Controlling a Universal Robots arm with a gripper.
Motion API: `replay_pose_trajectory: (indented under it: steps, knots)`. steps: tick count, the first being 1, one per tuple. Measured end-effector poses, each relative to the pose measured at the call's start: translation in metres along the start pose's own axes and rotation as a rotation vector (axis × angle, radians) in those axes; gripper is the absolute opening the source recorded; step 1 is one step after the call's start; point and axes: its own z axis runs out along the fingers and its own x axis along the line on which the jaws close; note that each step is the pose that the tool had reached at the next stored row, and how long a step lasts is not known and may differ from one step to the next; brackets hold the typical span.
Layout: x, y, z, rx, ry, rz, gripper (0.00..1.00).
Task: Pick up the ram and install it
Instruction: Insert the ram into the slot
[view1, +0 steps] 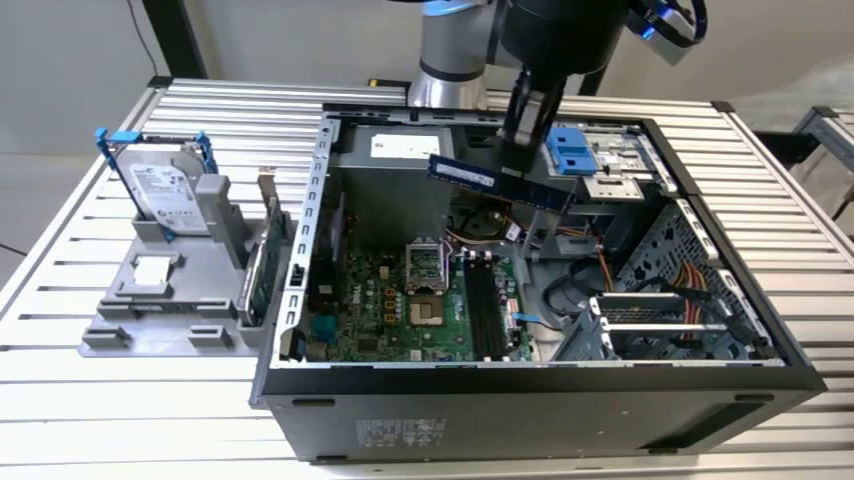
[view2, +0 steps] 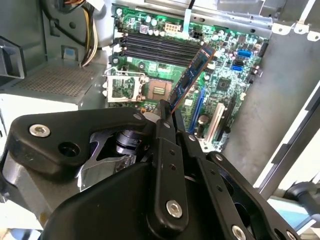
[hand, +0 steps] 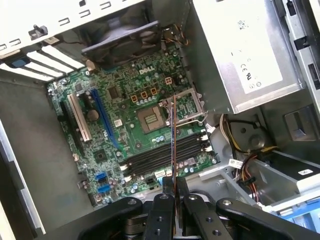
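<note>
The ram (view1: 497, 182), a thin dark blue stick with black chips, hangs tilted above the open computer case (view1: 287, 290), over the motherboard (view1: 400, 305). My gripper (view1: 523, 150) is shut on it from above. In the second wrist view the ram (view2: 191, 78) sticks out from between the black fingers (view2: 165, 131), pointing toward the black memory slots (view2: 155, 47). The first wrist view shows the ram (hand: 173, 142) edge-on above the memory slots (hand: 165, 155), with the gripper (hand: 173, 186) clamped around its middle.
A grey stand (view1: 167, 300) at the exterior view's left holds a hard drive in a blue frame (view1: 167, 190) and a green expansion card (view1: 267, 260). Inside the case are the power supply (view1: 400, 150), cables (view1: 601, 290) and a blue drive bay (view1: 577, 150).
</note>
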Motion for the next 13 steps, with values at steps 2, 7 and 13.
replay_pose_trajectory:
  steps: [2, 7, 13]
  knots:
    - [0.0000, 0.0000, 0.0000, -0.0003, -0.0004, 0.017, 0.00]
    - [0.0001, 0.0000, 0.0000, -0.0010, -0.0013, 0.056, 0.00]
    - [0.0001, 0.0000, 0.0000, -0.0018, -0.0024, 0.102, 0.00]
